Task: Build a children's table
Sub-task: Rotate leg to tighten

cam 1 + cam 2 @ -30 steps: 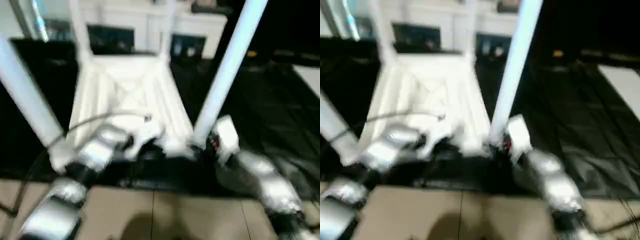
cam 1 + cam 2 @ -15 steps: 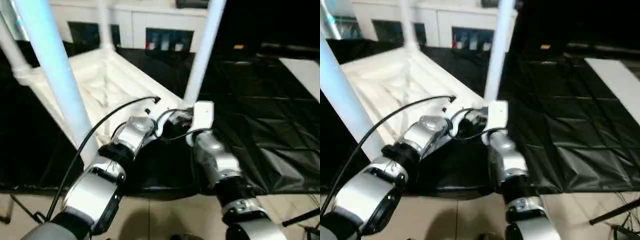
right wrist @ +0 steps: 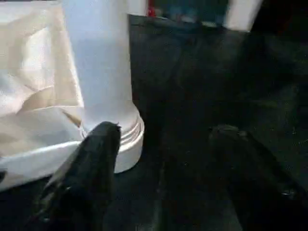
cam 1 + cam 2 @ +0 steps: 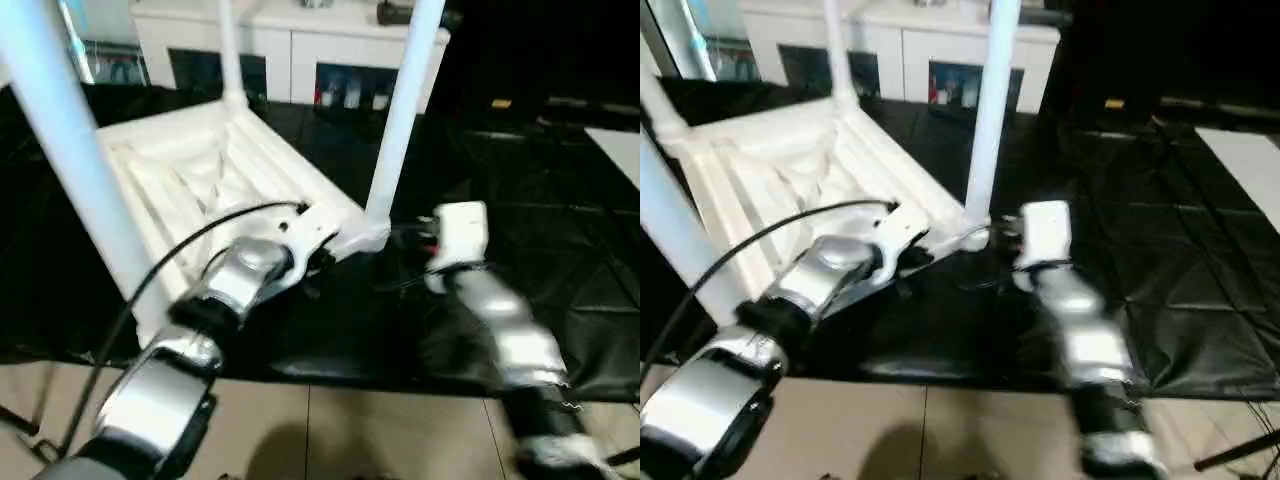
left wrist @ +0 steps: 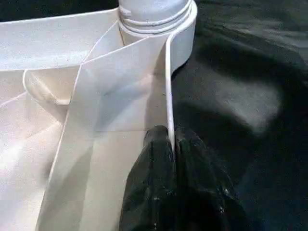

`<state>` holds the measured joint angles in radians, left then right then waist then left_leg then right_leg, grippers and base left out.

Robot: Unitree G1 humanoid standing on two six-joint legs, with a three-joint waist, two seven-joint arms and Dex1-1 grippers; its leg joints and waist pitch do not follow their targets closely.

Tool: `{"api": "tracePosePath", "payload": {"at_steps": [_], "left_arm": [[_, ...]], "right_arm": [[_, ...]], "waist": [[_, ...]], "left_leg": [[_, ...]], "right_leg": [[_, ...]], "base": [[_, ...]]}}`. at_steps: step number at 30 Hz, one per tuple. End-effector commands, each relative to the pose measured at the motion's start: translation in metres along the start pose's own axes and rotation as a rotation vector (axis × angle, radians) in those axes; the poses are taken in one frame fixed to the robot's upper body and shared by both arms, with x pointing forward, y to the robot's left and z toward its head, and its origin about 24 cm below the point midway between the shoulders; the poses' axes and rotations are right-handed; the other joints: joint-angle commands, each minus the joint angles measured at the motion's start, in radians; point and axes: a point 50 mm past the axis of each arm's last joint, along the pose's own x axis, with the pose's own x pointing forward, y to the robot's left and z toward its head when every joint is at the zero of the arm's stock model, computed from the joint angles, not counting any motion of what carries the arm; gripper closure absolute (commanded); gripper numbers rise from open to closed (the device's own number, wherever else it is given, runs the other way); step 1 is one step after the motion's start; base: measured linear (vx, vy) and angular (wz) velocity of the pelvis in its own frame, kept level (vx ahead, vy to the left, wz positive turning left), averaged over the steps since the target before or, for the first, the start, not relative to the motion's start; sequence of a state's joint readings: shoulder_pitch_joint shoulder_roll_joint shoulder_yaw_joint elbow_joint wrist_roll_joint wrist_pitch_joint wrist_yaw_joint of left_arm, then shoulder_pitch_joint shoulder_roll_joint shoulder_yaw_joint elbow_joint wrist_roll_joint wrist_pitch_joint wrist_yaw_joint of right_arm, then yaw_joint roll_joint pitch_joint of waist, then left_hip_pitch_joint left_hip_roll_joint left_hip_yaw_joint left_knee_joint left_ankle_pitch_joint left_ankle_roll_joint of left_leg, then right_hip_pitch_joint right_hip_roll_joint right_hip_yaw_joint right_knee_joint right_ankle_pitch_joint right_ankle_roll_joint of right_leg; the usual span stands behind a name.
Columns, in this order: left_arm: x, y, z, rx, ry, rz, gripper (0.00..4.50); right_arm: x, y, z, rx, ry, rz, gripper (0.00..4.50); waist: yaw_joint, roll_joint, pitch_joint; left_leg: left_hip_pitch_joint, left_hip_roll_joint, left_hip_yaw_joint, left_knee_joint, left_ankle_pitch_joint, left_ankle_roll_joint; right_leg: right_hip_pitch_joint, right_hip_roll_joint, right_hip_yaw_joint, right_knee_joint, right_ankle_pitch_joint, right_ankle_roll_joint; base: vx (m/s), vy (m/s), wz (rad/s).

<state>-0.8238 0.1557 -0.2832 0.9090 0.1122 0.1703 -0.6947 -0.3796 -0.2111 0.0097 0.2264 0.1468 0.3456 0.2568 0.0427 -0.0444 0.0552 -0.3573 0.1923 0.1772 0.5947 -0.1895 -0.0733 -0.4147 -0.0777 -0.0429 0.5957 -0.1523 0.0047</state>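
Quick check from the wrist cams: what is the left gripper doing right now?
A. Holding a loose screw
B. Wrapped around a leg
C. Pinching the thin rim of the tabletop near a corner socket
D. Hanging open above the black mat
C: in the left wrist view the left gripper has both black fingers closed on the thin upright rim of the tabletop, just short of the corner socket.

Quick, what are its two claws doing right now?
Left gripper: shut on the tabletop rim.
Right gripper: open, empty, beside a leg.
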Motion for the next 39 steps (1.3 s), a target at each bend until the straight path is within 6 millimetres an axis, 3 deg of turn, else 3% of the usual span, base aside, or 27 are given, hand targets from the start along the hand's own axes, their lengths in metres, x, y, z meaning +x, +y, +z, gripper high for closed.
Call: {"api": "tracePosePath", "payload": {"at_steps": [1,2,3,4,6,8,11,13,17,20,26,39], "left_arm": [[0.001,-0.009,0.007,0.047,-0.079,-0.074,4.50],[0.000,-0.009,0.006,0.060,-0.081,-0.090,4.50],[-0.008,-0.018,0.003,0.117,-0.107,-0.241,4.50],[-0.012,-0.022,0.001,0.138,-0.107,-0.306,4.50],[-0.017,-0.027,-0.001,0.173,-0.096,-0.383,4.50],[-0.020,-0.030,-0.002,0.188,-0.088,-0.431,4.50],[-0.026,-0.038,-0.003,0.209,-0.082,-0.519,4.50],[-0.026,-0.038,-0.003,0.214,-0.080,-0.513,4.50],[-0.027,-0.035,-0.003,0.212,-0.076,-0.489,4.50],[-0.028,-0.033,-0.004,0.214,-0.069,-0.483,4.50],[-0.031,-0.031,-0.005,0.208,-0.063,-0.473,4.50],[-0.031,-0.032,-0.006,0.199,-0.063,-0.475,4.50]], "right_arm": [[-0.005,0.011,0.000,-0.032,0.031,0.135,1.06],[-0.009,0.010,-0.001,-0.044,0.043,0.168,0.92],[-0.028,0.002,-0.006,-0.072,0.086,0.300,0.84],[-0.036,-0.002,-0.007,-0.070,0.098,0.346,0.84],[-0.045,-0.006,-0.007,-0.090,0.104,0.413,0.54],[-0.050,-0.008,-0.010,-0.142,0.128,0.465,0.42],[-0.051,-0.009,-0.013,-0.169,0.160,0.514,0.42],[-0.048,-0.007,-0.013,-0.168,0.155,0.518,0.42],[-0.045,-0.003,-0.016,-0.209,0.188,0.557,0.42],[-0.045,-0.003,-0.019,-0.251,0.213,0.569,0.42],[-0.043,-0.006,-0.022,-0.271,0.225,0.565,0.88],[-0.041,-0.004,-0.018,-0.139,0.131,0.567,1.86]], "waist": [[0.006,-0.010,-0.060],[0.004,-0.006,-0.060],[0.009,-0.008,-0.059],[0.014,-0.009,-0.058],[0.022,-0.003,-0.059],[0.025,0.000,-0.059],[0.029,-0.002,-0.060],[0.030,-0.002,-0.062],[0.028,-0.007,-0.063],[0.020,-0.007,-0.064],[0.014,-0.008,-0.062],[0.012,-0.008,-0.063]], "left_leg": [[0.008,0.021,-0.002,-0.072,-0.277,0.039],[0.007,0.021,-0.003,-0.073,-0.276,0.039],[0.004,0.024,-0.007,-0.075,-0.276,0.045],[0.005,0.029,-0.007,-0.076,-0.276,0.050],[0.017,0.033,-0.003,-0.074,-0.294,0.046],[0.014,0.036,-0.004,-0.076,-0.293,0.035],[0.007,0.040,-0.007,-0.080,-0.291,0.025],[0.007,0.036,-0.003,-0.076,-0.277,0.025],[-0.006,0.034,-0.006,-0.079,-0.256,0.023],[-0.003,0.032,-0.004,-0.074,-0.255,0.030],[-0.005,0.033,-0.005,-0.074,-0.253,0.034],[-0.004,0.034,-0.005,-0.075,-0.255,0.036]], "right_leg": [[0.051,-0.050,0.032,-0.091,-0.415,-0.136],[0.048,-0.051,0.033,-0.094,-0.434,-0.132],[0.055,-0.053,0.031,-0.095,-0.451,-0.124],[0.054,-0.057,0.034,-0.097,-0.456,-0.121],[0.035,-0.056,0.036,-0.097,-0.461,-0.142],[0.034,-0.056,0.035,-0.092,-0.445,-0.154],[0.039,-0.059,0.034,-0.084,-0.405,-0.167],[0.035,-0.057,0.034,-0.081,-0.375,-0.177],[0.048,-0.060,0.031,-0.077,-0.375,-0.162],[0.043,-0.062,0.032,-0.081,-0.386,-0.157],[0.042,-0.059,0.031,-0.082,-0.402,-0.152],[0.043,-0.058,0.030,-0.080,-0.385,-0.165]], "base": [[0.000,0.000,0.00],[0.000,0.000,0.00],[0.000,0.000,0.00],[0.000,0.000,0.00],[0.000,0.000,0.00],[0.000,0.000,0.00],[0.000,0.000,0.00],[0.000,0.000,0.00],[0.000,0.000,0.00],[0.000,0.000,0.00],[0.000,0.000,0.00],[0.000,0.000,0.00]]}}
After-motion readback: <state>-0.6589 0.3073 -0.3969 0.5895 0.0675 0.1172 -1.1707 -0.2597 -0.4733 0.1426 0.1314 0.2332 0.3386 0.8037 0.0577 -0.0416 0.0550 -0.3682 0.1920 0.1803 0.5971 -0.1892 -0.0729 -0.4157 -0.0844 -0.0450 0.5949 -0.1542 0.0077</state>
